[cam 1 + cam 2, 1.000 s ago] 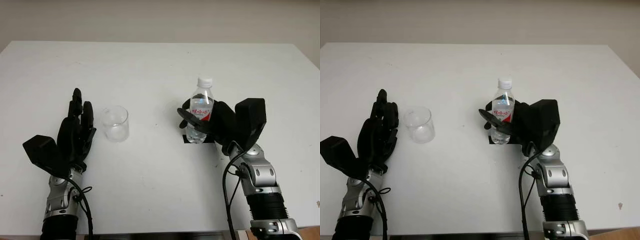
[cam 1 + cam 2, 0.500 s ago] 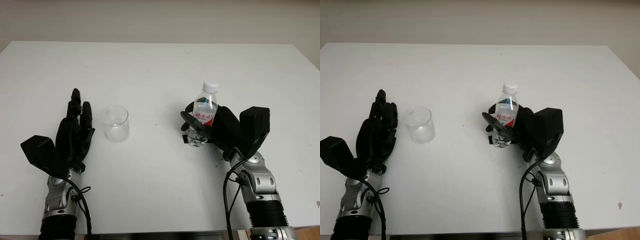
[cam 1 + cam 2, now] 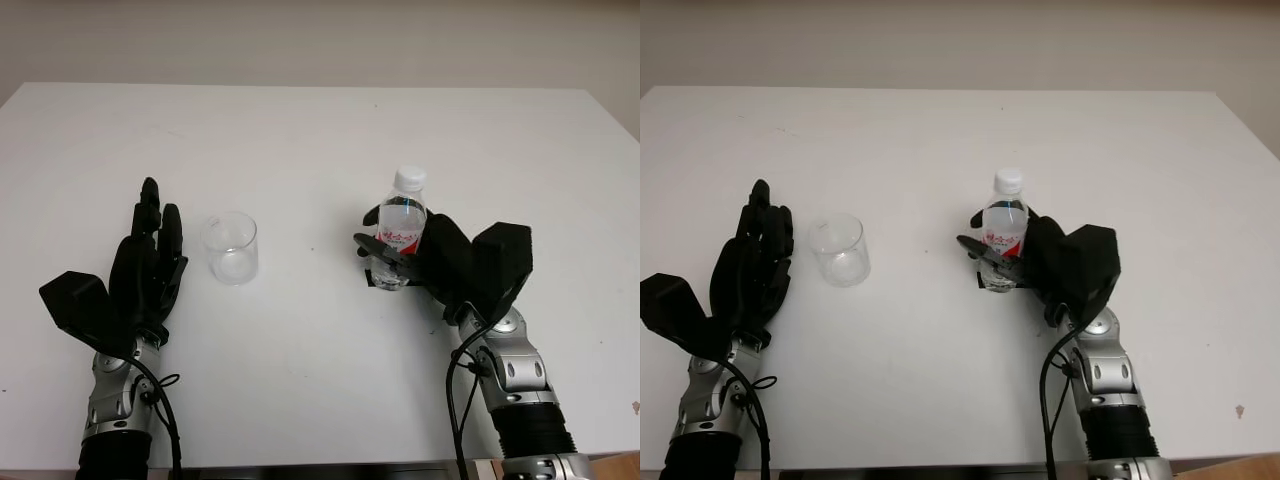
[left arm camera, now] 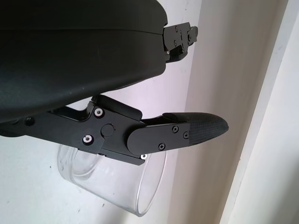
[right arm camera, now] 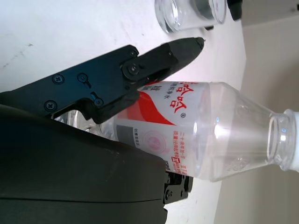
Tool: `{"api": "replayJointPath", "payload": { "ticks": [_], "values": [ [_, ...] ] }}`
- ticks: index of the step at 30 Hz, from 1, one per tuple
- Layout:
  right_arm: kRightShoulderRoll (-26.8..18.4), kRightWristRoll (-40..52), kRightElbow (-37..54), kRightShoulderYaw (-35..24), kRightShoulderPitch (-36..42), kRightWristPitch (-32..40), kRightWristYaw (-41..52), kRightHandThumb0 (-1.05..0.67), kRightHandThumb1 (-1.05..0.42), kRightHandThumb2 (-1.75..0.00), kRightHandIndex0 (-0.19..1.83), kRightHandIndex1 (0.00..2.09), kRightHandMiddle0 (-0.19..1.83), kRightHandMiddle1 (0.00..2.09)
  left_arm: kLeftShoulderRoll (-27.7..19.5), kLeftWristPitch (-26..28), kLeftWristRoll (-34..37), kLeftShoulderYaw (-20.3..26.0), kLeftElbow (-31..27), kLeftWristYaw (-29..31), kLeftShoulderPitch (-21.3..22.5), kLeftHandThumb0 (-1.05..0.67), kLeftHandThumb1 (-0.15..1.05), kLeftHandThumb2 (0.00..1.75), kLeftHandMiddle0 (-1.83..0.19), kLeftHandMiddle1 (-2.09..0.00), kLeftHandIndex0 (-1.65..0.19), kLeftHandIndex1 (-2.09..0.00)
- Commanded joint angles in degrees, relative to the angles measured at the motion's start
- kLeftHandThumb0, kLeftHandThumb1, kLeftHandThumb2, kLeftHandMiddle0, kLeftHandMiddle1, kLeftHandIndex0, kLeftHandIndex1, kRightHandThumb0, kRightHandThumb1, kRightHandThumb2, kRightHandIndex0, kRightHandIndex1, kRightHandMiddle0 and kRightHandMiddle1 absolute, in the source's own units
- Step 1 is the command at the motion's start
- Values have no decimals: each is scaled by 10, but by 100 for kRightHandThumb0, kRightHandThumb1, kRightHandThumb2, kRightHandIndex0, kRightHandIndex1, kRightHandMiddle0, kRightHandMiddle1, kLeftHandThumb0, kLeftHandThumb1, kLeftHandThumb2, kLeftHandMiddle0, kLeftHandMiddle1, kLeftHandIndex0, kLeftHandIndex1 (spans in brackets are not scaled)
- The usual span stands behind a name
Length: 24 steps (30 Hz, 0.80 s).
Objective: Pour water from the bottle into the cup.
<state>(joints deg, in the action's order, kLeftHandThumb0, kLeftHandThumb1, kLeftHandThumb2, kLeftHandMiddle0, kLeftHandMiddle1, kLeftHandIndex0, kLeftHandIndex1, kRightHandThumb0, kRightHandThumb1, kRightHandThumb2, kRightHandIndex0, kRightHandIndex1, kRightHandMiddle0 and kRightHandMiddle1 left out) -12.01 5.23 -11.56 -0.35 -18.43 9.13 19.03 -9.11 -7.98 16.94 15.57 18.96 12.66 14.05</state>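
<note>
On the white table (image 3: 300,130), matte and smooth, lower half of the head-camera frame:

Item 1. bottle (image 3: 400,236), right of centre. Clear thin plastic, ribbed shoulder, white screw cap still on, red-and-white printed label around the waist. Stands near upright, cap leaning slightly toward the top of the frame. Its base sits at a small dark square mark (image 3: 372,280) on the table; whether it touches the surface cannot be told.

Item 2. right hand (image 3: 425,262), lower right. Black hard-shell palm, jointed fingers with textured rubber tips, silver metal wrist and ribbed black forearm below. Fingers are wrapped around the bottle at label height, one finger (image 5: 154,63) crossing the front of the label, palm shell against the right side.

Item 3. cup (image 3: 230,247), left of centre. Clear, cylindrical, straight-walled, thick base, upright, nothing visible inside. Well apart from the bottle.

Item 4. left hand (image 3: 150,265), lower left, just beside the cup and not touching it. Same black shell and silver wrist. Palm faces the cup, fingers extended toward the top of the frame, holding nothing. In the wrist view one textured finger (image 4: 196,130) crosses in front of the cup's rim.
</note>
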Motion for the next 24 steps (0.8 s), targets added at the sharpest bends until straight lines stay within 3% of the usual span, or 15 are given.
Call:
{"api": "replayJointPath", "payload": {
  "ticks": [1,12,17,20,24],
  "values": [
    [-7,0,4,0,1,-7,6,-70,-94,-5,-19,75,-19,92,-5,2,0,3,-6,1,-6,-69,105,49,16,-6,15,-6],
    [-7,10,15,-8,11,0,10,-70,-92,-5,-19,56,-19,78,-9,4,5,6,-4,7,-5,-69,105,49,17,-5,16,-5],
    [-9,15,27,-17,24,0,7,-73,-90,-5,-17,14,-15,32,-10,7,6,7,-5,8,-4,-70,105,49,17,-5,16,-5],
    [-12,27,34,-29,37,-8,13,-78,-88,-5,-19,2,-18,9,-9,10,6,8,-8,5,-5,-70,105,49,17,-6,15,-5],
    [-22,25,27,-39,52,-51,26,-88,-89,-6,-19,0,-19,0,-10,10,5,9,-8,6,-5,-70,105,48,17,-5,15,-5]
  ]
}}
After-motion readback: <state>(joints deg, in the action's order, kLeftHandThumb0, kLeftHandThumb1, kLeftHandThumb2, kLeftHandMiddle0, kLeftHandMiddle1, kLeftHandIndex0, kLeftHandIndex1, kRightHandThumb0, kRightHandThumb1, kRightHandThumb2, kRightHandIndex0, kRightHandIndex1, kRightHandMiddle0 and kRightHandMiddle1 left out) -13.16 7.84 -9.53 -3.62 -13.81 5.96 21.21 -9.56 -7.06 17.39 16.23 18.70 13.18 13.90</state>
